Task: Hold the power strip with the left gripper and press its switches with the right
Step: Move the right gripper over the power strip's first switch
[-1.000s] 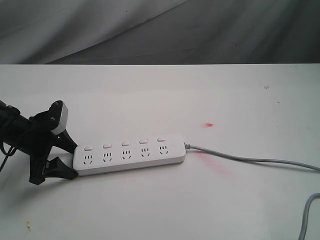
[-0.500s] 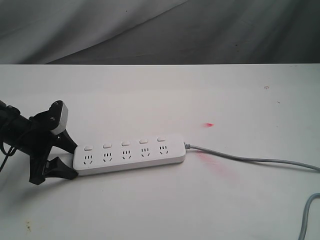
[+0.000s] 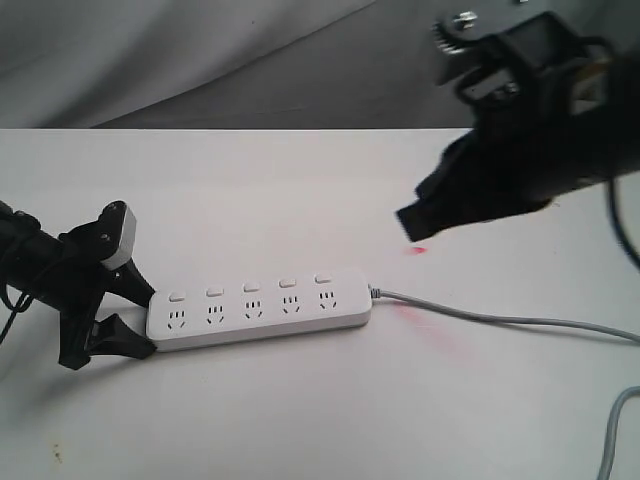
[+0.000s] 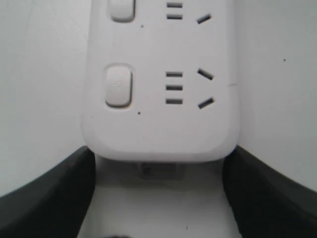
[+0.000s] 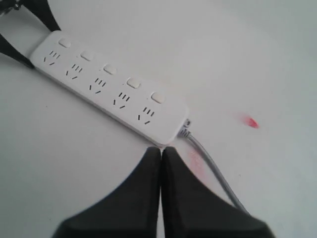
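Note:
The white power strip (image 3: 262, 308) lies flat on the white table, its grey cord (image 3: 500, 320) running off to the right. Its switches (image 3: 251, 287) form a row along the far side, one above each socket group. My left gripper (image 3: 140, 315) clasps the strip's left end, one black finger on each long side; in the left wrist view the fingers (image 4: 74, 183) press the rounded end of the power strip (image 4: 158, 114). My right gripper (image 3: 408, 225) hangs shut and empty above the table, right of the strip. In the right wrist view its tips (image 5: 161, 148) sit just off the cord end of the strip (image 5: 109, 91).
A red spot (image 3: 418, 249) and a faint red smear (image 3: 425, 325) mark the table near the cord end. Another loop of grey cord (image 3: 612, 440) shows at the bottom right corner. A grey cloth backdrop (image 3: 200, 60) hangs behind the table's far edge.
The right arm has come into the exterior view from the upper right, over the table beyond the cord end. The left gripper and the strip have not moved.

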Robot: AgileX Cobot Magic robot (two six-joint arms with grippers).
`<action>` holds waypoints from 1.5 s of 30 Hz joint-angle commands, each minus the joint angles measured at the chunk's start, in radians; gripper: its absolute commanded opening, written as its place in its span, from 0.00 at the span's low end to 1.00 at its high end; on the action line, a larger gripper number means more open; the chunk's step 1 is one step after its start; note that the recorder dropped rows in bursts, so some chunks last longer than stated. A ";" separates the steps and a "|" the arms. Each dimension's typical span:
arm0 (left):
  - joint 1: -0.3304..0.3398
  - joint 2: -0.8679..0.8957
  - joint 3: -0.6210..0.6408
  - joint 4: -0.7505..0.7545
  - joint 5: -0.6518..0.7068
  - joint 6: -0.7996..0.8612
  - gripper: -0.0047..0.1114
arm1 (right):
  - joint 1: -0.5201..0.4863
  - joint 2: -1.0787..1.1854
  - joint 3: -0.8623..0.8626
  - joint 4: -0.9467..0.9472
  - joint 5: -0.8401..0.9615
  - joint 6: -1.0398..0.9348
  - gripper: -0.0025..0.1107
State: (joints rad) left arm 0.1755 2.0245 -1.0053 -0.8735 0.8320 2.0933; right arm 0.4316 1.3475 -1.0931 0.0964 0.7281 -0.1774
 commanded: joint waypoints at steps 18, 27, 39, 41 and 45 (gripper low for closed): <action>-0.006 0.002 -0.001 -0.015 0.012 0.001 0.61 | 0.045 0.887 -1.005 0.397 0.388 -0.876 0.02; -0.006 0.002 -0.001 -0.015 0.012 0.001 0.61 | 0.086 1.068 -1.090 0.409 0.287 -0.895 0.02; -0.006 0.002 -0.001 -0.015 0.012 0.001 0.61 | 0.130 1.126 -1.090 0.437 0.197 -0.895 0.46; -0.006 0.002 -0.001 -0.015 0.012 0.001 0.61 | 0.130 1.128 -1.090 0.437 0.196 -0.900 0.46; -0.006 0.002 -0.001 -0.015 0.012 0.001 0.61 | 0.130 1.142 -1.090 0.437 0.192 -0.919 0.46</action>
State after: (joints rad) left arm 0.1755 2.0245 -1.0053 -0.8750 0.8338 2.0933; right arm 0.5577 2.4811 -2.1791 0.5205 0.9285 -1.0713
